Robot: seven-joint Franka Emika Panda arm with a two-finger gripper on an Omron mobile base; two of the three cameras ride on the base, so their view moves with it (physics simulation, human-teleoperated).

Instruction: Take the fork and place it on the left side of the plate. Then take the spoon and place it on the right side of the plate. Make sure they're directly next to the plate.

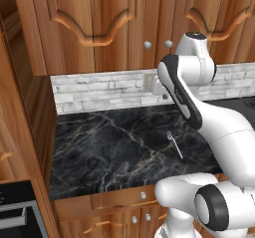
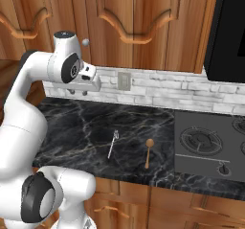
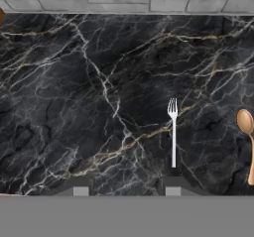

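Hovering high above fork (image 3: 172, 132), jaws apart.

We see a black marble counter (image 2: 81, 127) veined in gold beneath carved wooden cabinets (image 2: 129, 22), backed by a pale grey brick backsplash (image 2: 158, 91), with a gas stove (image 2: 208, 144) at the counter's right end.

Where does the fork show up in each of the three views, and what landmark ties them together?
Left base view: the fork lies on the black marble counter, right of centre, close beside the arm.
Right base view: the fork lies left of centre, left of the wooden spoon.
Hand view: the fork lies right of centre, tines toward the wall, spoon at the right edge.
Shared landmark: the grey brick backsplash behind the counter.
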